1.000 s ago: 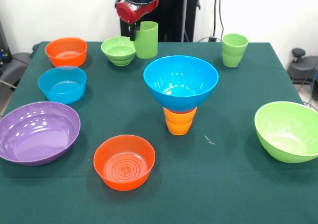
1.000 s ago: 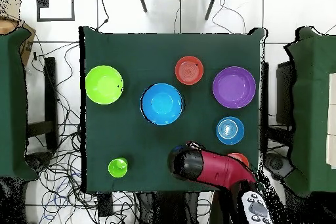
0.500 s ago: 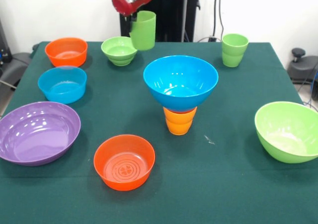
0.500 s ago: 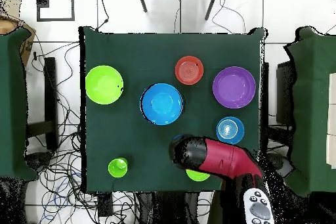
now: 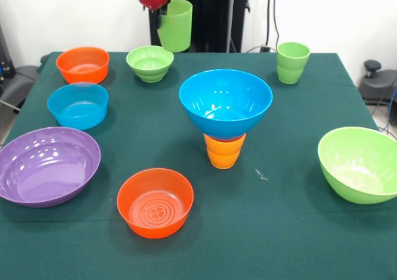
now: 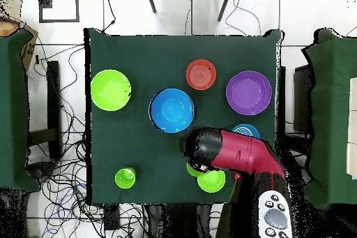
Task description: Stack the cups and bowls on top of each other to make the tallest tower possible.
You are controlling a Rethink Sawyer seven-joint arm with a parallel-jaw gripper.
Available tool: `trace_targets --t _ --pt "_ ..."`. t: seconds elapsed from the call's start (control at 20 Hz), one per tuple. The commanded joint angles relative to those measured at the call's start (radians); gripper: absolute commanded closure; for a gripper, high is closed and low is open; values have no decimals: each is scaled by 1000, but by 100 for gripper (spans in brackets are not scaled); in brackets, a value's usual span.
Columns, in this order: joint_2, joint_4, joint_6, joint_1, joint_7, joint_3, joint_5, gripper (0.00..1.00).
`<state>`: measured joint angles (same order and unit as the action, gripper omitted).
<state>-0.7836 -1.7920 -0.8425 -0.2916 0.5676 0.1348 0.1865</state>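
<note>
Above the counter's (image 5: 186,249) far side the pincer (image 5: 162,13) holds a green cup (image 5: 174,25) aloft, while the tower (image 5: 225,115) is only a blue bowl on orange cups mid-counter, so most cups and bowls remain unstacked.

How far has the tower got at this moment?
Done: a blue bowl sits on an upright orange cup, two pieces high. In hand: the claw holds a green cup lifted above the table's far edge. Left: set that cup on the tower; the other green cup and six more bowls lie loose on the table.
</note>
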Motion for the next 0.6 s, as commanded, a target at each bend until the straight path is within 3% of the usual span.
trace_targets --t 0.05,0.6 --pt "23 153 -143 26 213 -29 6 100" --pt "52 278 -261 28 246 -29 -18 100"
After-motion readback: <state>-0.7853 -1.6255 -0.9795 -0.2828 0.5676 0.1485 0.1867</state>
